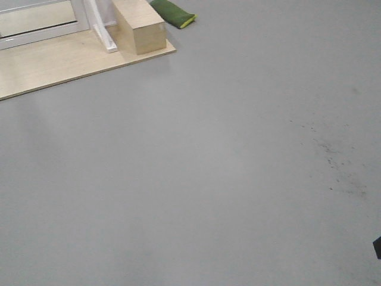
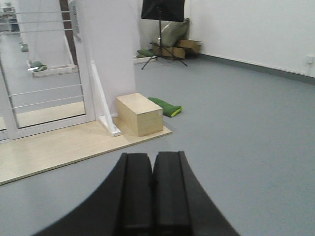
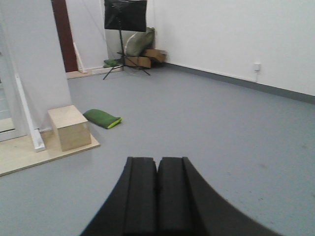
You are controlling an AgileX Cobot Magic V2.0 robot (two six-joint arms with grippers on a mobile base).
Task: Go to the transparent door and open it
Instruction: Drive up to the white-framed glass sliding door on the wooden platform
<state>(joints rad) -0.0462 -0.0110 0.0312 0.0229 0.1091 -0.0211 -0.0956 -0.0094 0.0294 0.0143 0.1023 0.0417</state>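
Your left gripper and right gripper are closed on nothing, black fingers pressed together.
The tall clear-glass door, white-framed with thin horizontal bars, stands ahead to your left on a pale wooden platform. A light plywood box sits at the platform's right end, with a green cushion on the floor just beside it.

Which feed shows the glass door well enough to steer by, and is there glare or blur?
Left wrist view: best; the transparent door is soft but readable, with reflections in the glass, and the shut left gripper darkens the bottom. Front view: evenly lit, only the door's foot at top left. Right wrist view: slightly blurred, door nearly cut off.
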